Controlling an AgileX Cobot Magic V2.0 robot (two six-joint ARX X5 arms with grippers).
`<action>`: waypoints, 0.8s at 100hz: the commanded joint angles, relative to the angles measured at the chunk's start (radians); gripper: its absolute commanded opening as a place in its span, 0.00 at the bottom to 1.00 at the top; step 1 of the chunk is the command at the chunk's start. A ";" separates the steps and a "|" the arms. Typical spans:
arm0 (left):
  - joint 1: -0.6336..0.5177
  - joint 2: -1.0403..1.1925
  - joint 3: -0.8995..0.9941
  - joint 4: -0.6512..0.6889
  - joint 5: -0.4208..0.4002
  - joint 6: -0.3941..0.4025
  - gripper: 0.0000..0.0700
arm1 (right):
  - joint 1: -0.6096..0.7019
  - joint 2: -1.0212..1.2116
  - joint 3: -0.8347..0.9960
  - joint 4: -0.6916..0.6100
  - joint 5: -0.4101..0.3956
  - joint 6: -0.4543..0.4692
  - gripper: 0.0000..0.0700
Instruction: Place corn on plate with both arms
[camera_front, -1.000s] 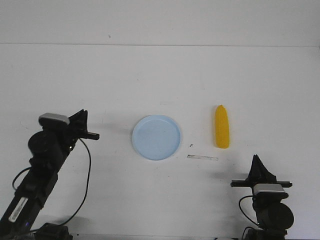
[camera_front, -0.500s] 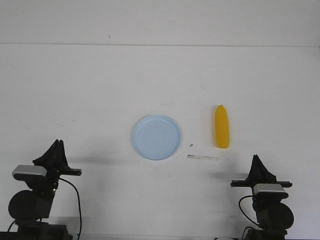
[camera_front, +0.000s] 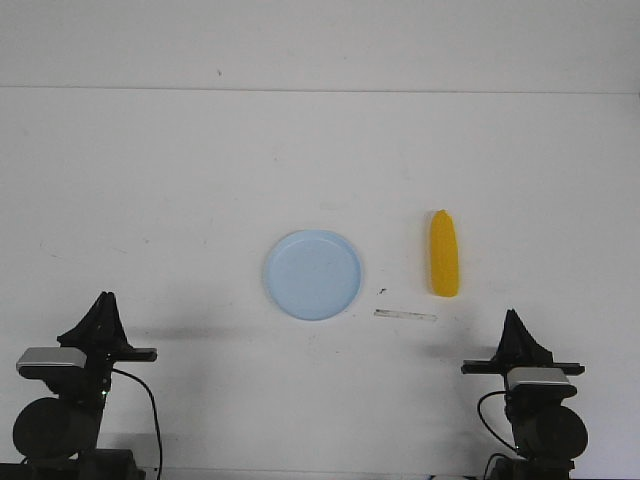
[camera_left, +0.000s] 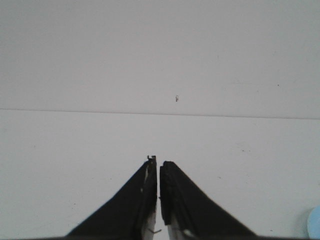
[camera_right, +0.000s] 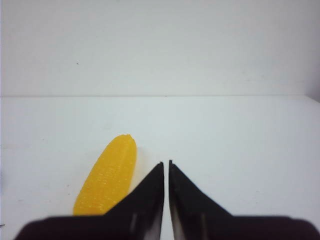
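1. Bright yellow tapered corn cob (camera_front: 444, 254) lies on the white table just right of the round pale-blue plate (camera_front: 313, 275), apart from it, long axis running away from the robot.
2. Right gripper (camera_right: 166, 167) sits nearer the cob; fingers nearly closed, empty.
3. Left gripper (camera_left: 158, 165) sits well left of the plate; fingers nearly closed, empty.

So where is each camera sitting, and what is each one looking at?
Front view: sits behind both arms, facing forward over the table; shows the plate, corn, left gripper and right gripper.
Left wrist view: on the left arm, facing forward; shows its shut gripper and a sliver of plate.
Right wrist view: on the right arm; shows its shut gripper beside the corn.
Front and right wrist views share the corn.
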 joint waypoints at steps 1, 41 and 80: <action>0.001 -0.001 0.006 0.016 -0.002 0.016 0.00 | 0.001 0.000 -0.001 0.011 0.000 -0.004 0.02; 0.001 0.000 0.006 0.016 -0.002 0.016 0.00 | 0.001 0.000 -0.002 0.011 0.000 -0.004 0.02; 0.001 0.000 0.006 0.016 -0.002 0.016 0.00 | 0.001 0.000 -0.001 0.022 -0.002 -0.004 0.02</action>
